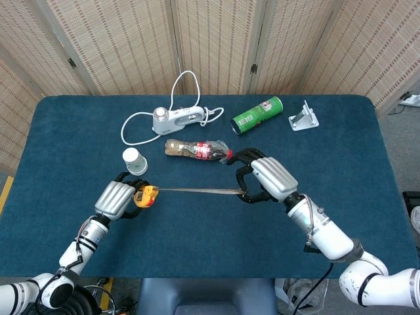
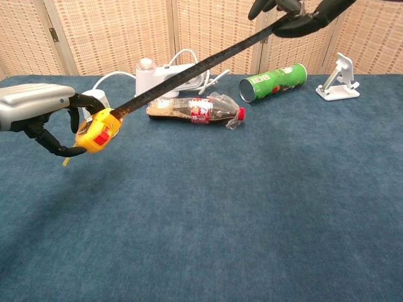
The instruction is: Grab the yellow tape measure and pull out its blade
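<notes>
My left hand point(image 1: 117, 199) point(image 2: 34, 113) grips the yellow tape measure point(image 1: 146, 196) point(image 2: 96, 131) above the table's near left. Its blade point(image 1: 197, 191) point(image 2: 195, 68) runs out straight toward the right. My right hand point(image 1: 266, 179) pinches the blade's end; in the chest view only that hand's fingertips point(image 2: 296, 11) show at the top edge. Both hands are lifted off the blue tabletop point(image 1: 328, 157).
A flattened plastic bottle point(image 1: 197, 150) lies just behind the blade. A white cup point(image 1: 134, 159) stands by my left hand. Farther back are a white corded device point(image 1: 172, 117), a green can on its side point(image 1: 256, 114) and a white stand point(image 1: 304, 116).
</notes>
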`<state>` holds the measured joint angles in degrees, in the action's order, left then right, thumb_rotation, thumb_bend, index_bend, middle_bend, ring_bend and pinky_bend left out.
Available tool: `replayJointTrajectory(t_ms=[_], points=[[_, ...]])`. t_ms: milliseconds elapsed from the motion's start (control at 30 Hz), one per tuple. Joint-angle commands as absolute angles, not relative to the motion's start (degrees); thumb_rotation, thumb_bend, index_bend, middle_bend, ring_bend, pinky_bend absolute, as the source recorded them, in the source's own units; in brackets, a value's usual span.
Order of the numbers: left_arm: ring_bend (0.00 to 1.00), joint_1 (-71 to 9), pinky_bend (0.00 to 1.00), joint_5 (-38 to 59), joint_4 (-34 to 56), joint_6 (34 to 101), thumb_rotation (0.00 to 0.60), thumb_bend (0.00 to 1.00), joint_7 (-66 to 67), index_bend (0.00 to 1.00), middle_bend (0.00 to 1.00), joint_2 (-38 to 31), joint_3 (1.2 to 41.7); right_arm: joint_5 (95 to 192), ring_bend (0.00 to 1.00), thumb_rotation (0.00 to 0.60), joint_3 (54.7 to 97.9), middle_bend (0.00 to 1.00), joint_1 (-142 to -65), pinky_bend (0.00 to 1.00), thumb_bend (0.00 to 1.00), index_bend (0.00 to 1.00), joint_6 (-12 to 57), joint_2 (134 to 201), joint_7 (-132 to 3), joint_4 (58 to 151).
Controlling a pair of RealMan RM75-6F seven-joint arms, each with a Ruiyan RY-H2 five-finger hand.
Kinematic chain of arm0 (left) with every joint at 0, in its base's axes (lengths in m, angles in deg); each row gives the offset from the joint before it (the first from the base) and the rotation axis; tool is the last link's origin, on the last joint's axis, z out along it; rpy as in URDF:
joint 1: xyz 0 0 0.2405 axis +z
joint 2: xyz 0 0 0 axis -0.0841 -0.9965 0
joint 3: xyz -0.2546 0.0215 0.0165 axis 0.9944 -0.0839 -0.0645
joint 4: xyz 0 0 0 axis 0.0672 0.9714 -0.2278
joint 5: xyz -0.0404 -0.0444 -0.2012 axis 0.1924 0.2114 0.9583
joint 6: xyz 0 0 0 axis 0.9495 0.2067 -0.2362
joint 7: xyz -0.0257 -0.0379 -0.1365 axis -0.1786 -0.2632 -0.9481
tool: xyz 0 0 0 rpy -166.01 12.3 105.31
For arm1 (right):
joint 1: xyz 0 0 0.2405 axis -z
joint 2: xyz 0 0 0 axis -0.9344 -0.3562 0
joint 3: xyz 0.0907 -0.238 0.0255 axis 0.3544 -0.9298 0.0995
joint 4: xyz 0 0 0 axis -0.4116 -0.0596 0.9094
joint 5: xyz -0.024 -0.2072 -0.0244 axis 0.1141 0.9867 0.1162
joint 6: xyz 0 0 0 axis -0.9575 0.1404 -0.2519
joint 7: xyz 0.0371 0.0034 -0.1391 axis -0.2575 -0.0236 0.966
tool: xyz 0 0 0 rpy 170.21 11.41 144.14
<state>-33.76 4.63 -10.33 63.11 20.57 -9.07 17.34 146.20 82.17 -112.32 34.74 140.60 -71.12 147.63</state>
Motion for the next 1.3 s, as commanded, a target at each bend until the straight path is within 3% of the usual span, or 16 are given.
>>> replayJointTrajectory(t_ms=[33,400,1300], points=[[0.44,-33.6,0.15,4.7,-9.4,62.7,0.600,0.36,20.3,0.58,0.55,-8.7,17.4,148.4,0.16,0.600,82.4,0.29,-110.6,0.09,0.44,0.81,33.9,138.4,-73.3,148.9],[0.44,-33.4,0.15,5.0,-8.3,62.5,0.600,0.36,21.3,0.58,0.55,-7.8,17.8,151.9,0.16,0.600,82.3,0.30,-108.0,0.09,0.45,0.81,33.7,135.3,-78.3,148.8],[0.44,-32.4,0.15,4.7,-6.2,64.8,0.600,0.36,24.9,0.58,0.55,-4.8,18.7,153.5,0.16,0.600,83.0,0.30,-107.2,0.09,0.45,0.82,33.6,135.2,-82.5,147.4]])
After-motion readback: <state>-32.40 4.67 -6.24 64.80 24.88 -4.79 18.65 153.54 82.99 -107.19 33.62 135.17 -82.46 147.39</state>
